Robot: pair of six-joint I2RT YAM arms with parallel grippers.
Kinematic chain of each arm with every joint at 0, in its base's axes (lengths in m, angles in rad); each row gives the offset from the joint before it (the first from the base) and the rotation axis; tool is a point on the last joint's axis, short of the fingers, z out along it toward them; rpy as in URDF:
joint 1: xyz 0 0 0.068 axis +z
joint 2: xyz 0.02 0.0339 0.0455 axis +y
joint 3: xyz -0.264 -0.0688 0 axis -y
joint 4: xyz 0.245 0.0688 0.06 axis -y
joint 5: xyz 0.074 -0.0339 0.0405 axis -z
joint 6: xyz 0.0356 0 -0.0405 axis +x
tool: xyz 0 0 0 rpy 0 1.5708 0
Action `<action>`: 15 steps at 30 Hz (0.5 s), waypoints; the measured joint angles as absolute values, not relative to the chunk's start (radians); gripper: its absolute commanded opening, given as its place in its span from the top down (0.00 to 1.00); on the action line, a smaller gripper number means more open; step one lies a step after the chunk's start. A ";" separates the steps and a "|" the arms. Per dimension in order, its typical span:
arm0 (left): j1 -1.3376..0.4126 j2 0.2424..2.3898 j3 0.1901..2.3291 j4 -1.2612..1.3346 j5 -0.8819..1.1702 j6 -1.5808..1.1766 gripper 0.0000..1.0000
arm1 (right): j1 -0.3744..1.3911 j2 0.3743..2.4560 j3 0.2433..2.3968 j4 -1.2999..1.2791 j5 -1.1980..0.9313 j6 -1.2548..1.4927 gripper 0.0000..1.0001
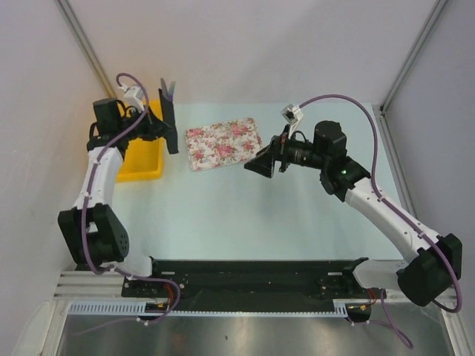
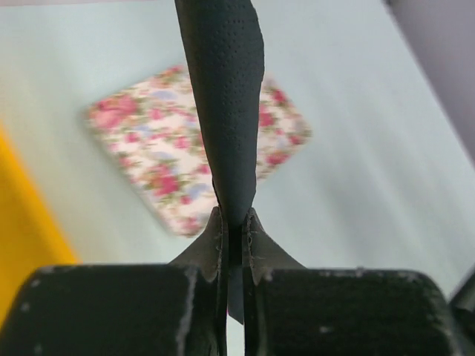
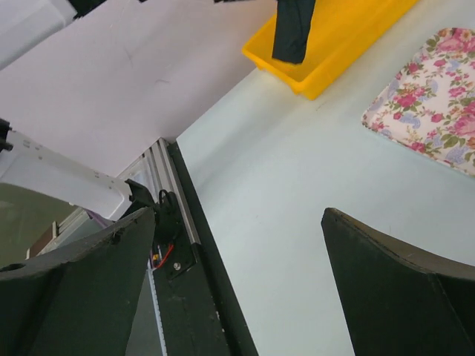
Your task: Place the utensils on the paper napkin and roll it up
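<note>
My left gripper is shut on the black paper napkin and holds it in the air, hanging edge-on between the yellow bin and the floral tray. In the left wrist view the napkin rises as a narrow folded strip from my closed jaws. It also shows in the right wrist view. My right gripper is open and empty, hovering just right of the floral tray, its jaws wide apart. Utensil ends stick out of the top of the napkin.
A pink-flowered rectangular tray lies on the pale table at the back centre; it also shows in the wrist views. A yellow bin stands at the back left. A black rail runs along the near edge.
</note>
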State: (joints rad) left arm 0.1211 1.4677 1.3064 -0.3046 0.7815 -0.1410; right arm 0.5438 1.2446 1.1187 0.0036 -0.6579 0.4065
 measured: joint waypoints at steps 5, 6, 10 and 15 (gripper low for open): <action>0.231 1.604 1.398 -0.364 0.722 -0.011 1.00 | 0.543 1.267 1.119 0.003 -0.671 0.406 0.00; 0.254 1.647 1.432 -0.375 0.720 0.010 1.00 | 0.544 1.271 1.119 0.002 -0.672 0.406 0.00; 0.316 1.810 1.558 -0.437 0.722 0.091 1.00 | 0.543 1.291 1.119 -0.003 -0.681 0.399 0.00; 0.388 2.016 1.728 -0.521 0.765 0.180 1.00 | 0.543 1.313 1.119 -0.007 -0.698 0.399 0.00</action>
